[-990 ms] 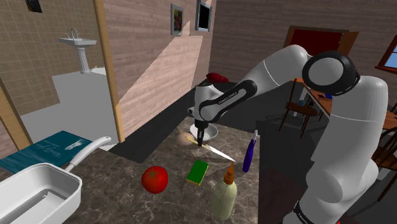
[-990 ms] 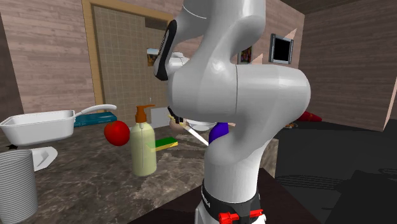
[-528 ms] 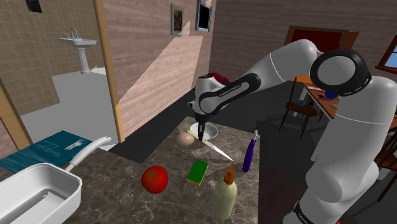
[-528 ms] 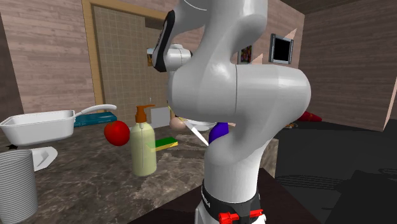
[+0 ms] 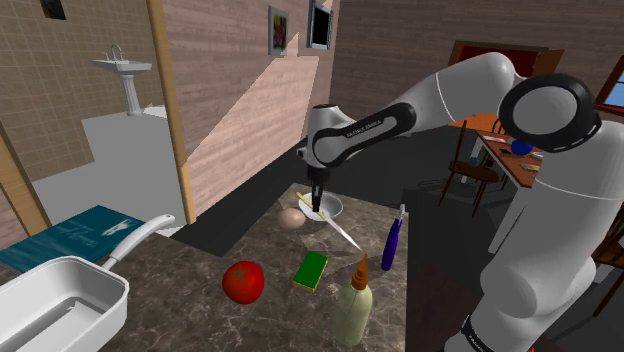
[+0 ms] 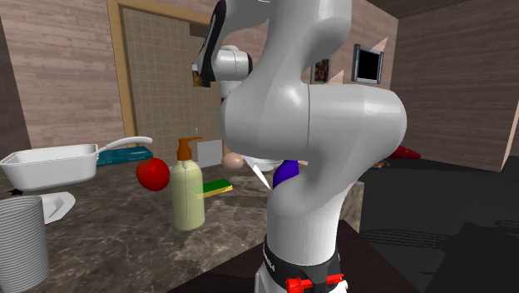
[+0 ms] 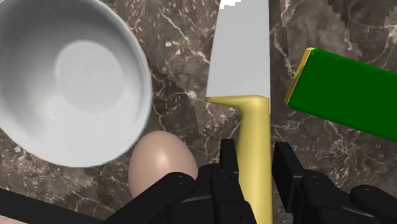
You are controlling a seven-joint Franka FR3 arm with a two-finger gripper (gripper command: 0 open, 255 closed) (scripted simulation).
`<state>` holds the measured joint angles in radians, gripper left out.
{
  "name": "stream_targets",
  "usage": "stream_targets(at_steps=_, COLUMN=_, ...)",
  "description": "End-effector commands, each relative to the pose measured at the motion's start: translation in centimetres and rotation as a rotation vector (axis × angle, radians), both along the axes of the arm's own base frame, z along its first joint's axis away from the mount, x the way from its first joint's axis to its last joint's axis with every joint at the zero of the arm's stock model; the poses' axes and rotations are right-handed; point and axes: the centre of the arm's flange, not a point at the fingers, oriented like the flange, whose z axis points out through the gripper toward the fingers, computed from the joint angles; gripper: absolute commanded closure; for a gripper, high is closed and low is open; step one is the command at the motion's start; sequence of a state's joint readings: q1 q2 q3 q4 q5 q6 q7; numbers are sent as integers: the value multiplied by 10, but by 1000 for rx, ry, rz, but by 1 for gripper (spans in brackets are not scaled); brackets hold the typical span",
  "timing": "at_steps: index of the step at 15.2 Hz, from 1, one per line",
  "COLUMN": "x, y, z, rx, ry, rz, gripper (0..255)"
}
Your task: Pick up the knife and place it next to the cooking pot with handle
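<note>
My black gripper (image 5: 317, 203) (image 7: 255, 163) is shut on the yellow handle of a knife (image 5: 338, 232) (image 7: 242, 57), whose pale blade slants down toward a green sponge (image 5: 312, 270) (image 7: 347, 92). The knife hangs clear of the dark marble counter (image 5: 200, 300), beside an egg (image 5: 290, 218) (image 7: 162, 167) and a white bowl (image 5: 330, 207) (image 7: 70, 79). In the second exterior view the blade tip (image 6: 262, 177) pokes out from behind the arm. The white pot with a long handle (image 5: 55, 300) (image 6: 50, 164) sits at the counter's near left end in the shoulder view, far from the gripper.
A red tomato (image 5: 243, 282) (image 6: 153, 174), a soap bottle with an orange pump (image 5: 353, 305) (image 6: 189, 196) and a purple bottle (image 5: 391, 243) stand on the counter between gripper and stand. A ribbed grey stack (image 6: 21, 241) sits near the second exterior view's left edge.
The gripper has risen with the knife held in it, lifting the handle end off the counter. The egg, hidden behind the hand before, now shows.
</note>
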<state>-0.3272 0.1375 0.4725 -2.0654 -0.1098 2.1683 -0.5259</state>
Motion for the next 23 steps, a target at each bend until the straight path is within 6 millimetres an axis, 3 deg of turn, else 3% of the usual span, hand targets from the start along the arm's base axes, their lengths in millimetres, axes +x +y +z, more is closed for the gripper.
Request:
stream_targets(at_steps=1, x=-1, y=-1, z=11, rx=0, ry=1, rz=0, gripper=255)
stream_targets(at_steps=13, x=-1, y=-1, z=71, rx=0, ry=1, rz=0, gripper=255)
stream_targets(at_steps=23, x=-61, y=117, z=71, rx=0, ry=1, rz=0, gripper=255)
